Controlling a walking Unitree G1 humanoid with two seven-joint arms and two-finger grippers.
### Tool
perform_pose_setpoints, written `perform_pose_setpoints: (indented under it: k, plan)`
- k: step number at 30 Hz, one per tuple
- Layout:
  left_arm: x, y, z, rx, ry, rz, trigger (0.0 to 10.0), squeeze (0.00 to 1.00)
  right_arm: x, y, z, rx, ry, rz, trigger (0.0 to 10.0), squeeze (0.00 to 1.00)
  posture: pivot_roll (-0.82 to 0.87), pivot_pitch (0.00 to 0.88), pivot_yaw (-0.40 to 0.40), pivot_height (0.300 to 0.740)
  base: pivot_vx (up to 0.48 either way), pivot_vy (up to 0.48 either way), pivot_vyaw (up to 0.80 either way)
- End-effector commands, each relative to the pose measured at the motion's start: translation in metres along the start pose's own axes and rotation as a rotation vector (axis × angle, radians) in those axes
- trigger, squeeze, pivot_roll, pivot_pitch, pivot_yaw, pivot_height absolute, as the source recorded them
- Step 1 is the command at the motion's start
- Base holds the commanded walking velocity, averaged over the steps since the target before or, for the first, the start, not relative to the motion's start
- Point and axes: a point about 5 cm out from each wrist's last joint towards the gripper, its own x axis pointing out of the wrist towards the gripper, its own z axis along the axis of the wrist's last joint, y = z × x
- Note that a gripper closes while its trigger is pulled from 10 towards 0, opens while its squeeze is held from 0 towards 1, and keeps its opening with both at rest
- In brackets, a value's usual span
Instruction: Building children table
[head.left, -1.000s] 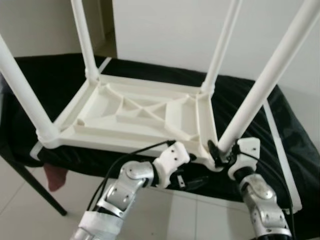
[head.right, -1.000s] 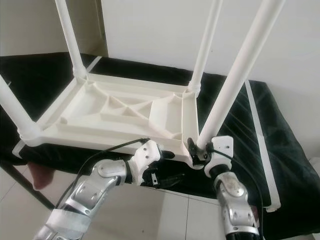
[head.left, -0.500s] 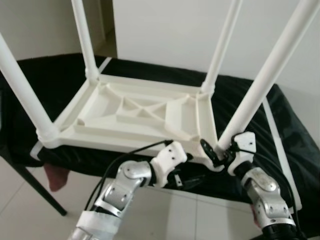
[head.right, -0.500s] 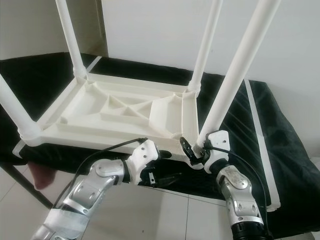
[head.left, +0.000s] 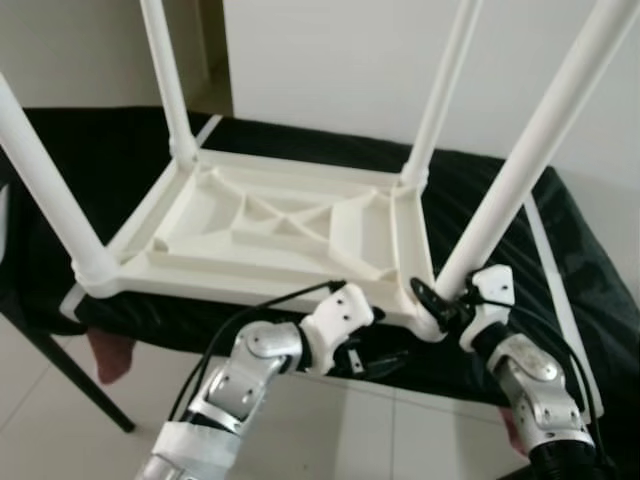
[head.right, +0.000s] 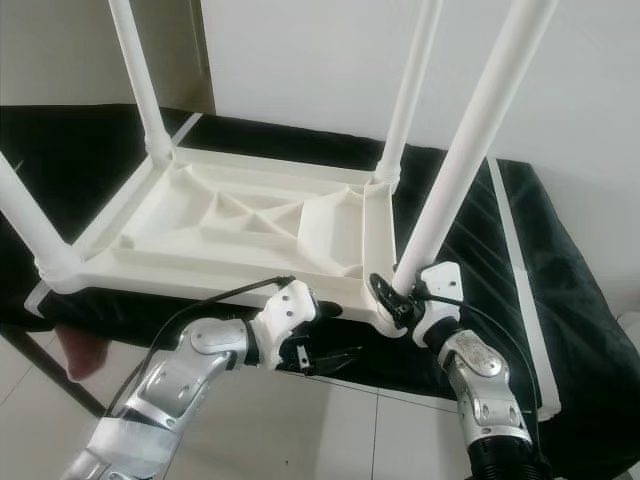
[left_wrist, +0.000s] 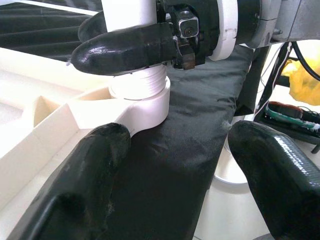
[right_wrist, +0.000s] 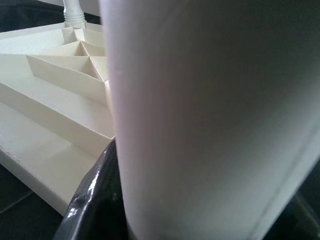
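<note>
The right gripper's (head.left: 440, 300) black fingers (left_wrist: 125, 47) pinch the base of the near-right white plastic tube leg (head.left: 525, 165), where it enters the corner socket of the upturned white plastic children's table (head.left: 270, 235). The left gripper (head.left: 385, 360) hangs just below the table's near edge, fingers (left_wrist: 95, 165) spread. The table lies upside down on a black cloth-covered surface (head.left: 90, 160), near its front edge, four legs pointing up.

I see a home room: plain white wall (head.left: 330, 60), pale tiled floor (head.left: 330, 430), a black-covered table (head.left: 560, 250).
</note>
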Motion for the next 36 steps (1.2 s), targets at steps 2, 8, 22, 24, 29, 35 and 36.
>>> perform_pose_setpoints:
  k: [2, 8, 22, 24, 29, 35, 36]
  plan:
    - [0.002, 0.0, -0.001, 0.006, 0.005, 0.027, 10.0, 0.0, -0.002, 0.0, -0.004, -0.006, 0.011, 0.002, 0.0, 0.0, 0.03, 0.0, -0.059, 0.74, 0.0, 0.0, 0.0]
    - [0.003, -0.002, -0.002, 0.002, 0.005, 0.023, 10.0, 0.0, -0.007, 0.003, -0.005, 0.056, -0.005, -0.061, 10.0, 0.0, 0.02, 0.0, -0.056, 0.74, 0.0, 0.0, 0.0]
    - [0.001, -0.002, -0.005, -0.007, 0.017, 0.031, 10.0, 0.0, -0.011, 0.023, -0.011, 0.121, 0.03, -0.584, 10.0, 0.0, 0.02, 0.0, -0.053, 0.74, 0.0, 0.0, 0.0]
    - [0.001, -0.002, -0.005, -0.007, 0.017, 0.031, 10.0, 0.0, -0.011, 0.025, -0.011, 0.121, 0.036, -0.605, 10.0, 0.0, 0.02, 0.0, -0.053, 0.74, 0.0, 0.0, 0.0]
    - [0.001, -0.003, -0.005, -0.009, 0.014, 0.035, 10.0, 0.0, -0.011, 0.036, -0.012, 0.168, 0.045, -0.721, 10.0, 0.0, 0.02, 0.0, -0.063, 0.74, 0.0, 0.0, 0.0]
    - [0.001, -0.003, -0.005, -0.013, 0.011, 0.039, 10.0, 0.0, -0.007, 0.047, -0.013, 0.208, 0.055, -0.726, 10.0, 0.0, 0.03, 0.0, -0.06, 0.74, 0.0, 0.0, 0.0]
    - [0.001, -0.003, -0.005, -0.015, 0.01, 0.038, 10.0, 0.0, -0.008, 0.045, -0.012, 0.211, 0.052, -0.736, 10.0, 0.0, 0.02, 0.0, -0.055, 0.74, 0.0, 0.0, 0.0]
